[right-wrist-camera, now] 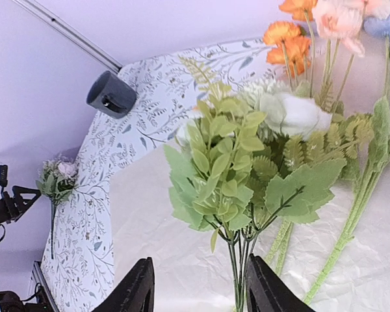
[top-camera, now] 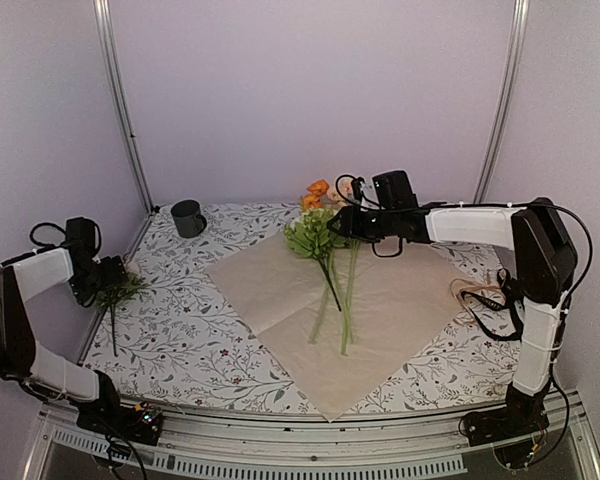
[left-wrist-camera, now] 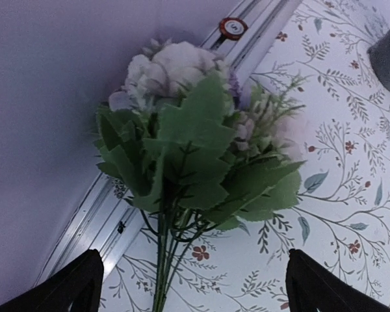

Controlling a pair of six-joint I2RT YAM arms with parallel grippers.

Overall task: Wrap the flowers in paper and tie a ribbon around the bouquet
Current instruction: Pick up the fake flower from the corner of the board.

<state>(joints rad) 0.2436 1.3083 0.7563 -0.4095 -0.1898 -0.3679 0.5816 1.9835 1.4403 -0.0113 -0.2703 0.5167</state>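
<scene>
Flowers (top-camera: 315,235) on paper (top-camera: 400,310) over floral cover (top-camera: 180,335), lilac walls (top-camera: 310,100)

place: robot lab cell | signs: blank lilac walls (top-camera: 310,100), metal frame posts (top-camera: 120,100), floral table cover (top-camera: 180,335)

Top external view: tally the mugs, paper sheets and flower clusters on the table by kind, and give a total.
Mug: 1
Paper sheet: 1
Flower clusters: 2, one on the paper sheet, the other lying off it to the left
Total: 4
</scene>
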